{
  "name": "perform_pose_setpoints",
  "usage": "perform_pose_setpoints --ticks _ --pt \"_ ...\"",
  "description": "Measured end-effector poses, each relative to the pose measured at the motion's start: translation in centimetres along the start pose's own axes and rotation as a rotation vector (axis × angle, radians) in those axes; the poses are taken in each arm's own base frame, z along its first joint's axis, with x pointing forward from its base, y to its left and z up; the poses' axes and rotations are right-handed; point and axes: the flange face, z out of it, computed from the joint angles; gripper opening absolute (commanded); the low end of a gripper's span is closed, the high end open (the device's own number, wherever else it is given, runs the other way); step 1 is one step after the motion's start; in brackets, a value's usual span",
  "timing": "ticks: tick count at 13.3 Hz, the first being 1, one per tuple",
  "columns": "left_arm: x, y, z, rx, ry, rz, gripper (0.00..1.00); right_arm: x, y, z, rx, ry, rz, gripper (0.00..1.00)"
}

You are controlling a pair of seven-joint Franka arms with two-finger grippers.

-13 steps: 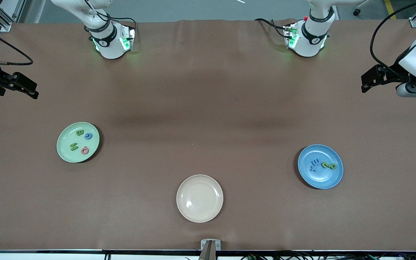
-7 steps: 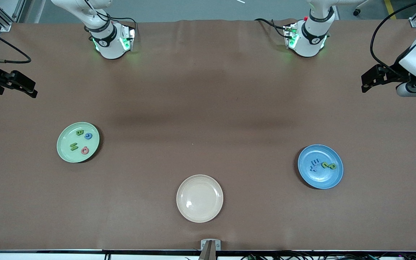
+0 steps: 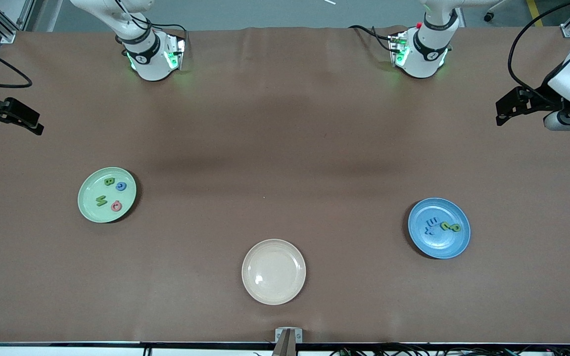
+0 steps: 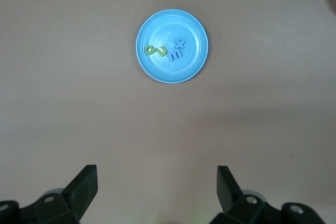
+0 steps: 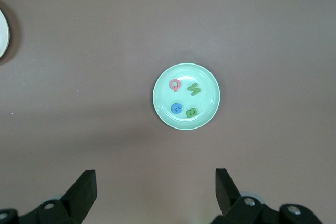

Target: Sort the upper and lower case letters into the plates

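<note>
Green plate [image 3: 107,195], toward the right arm's end of the bench [image 3: 285,148]: four letters [image 3: 112,194]. Blue plate [image 3: 439,228], toward the left arm's end: four letters [image 3: 442,226]. Cream plate [image 3: 273,271]: bare. Left gripper [image 4: 156,187] and right gripper [image 5: 155,188]: fingers spread, empty, raised at bench ends. Sorting apparently done; next, only checking.

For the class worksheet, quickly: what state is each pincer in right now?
Left pincer: open, holding nothing, high over the table's left-arm end.
Right pincer: open, holding nothing, high over the right-arm end.
</note>
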Motion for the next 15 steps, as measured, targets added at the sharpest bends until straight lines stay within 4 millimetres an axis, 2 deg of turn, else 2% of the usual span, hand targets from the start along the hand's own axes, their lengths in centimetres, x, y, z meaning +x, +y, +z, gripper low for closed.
perform_pose_setpoints --ticks 5,15 --pt "0.0 0.0 0.0 0.0 0.0 0.0 1.0 0.1 1.5 -1.3 0.004 0.027 0.021 1.0" --pt "0.0 0.0 0.0 0.0 0.0 0.0 1.0 0.1 1.3 -1.4 0.006 0.03 0.015 1.0"
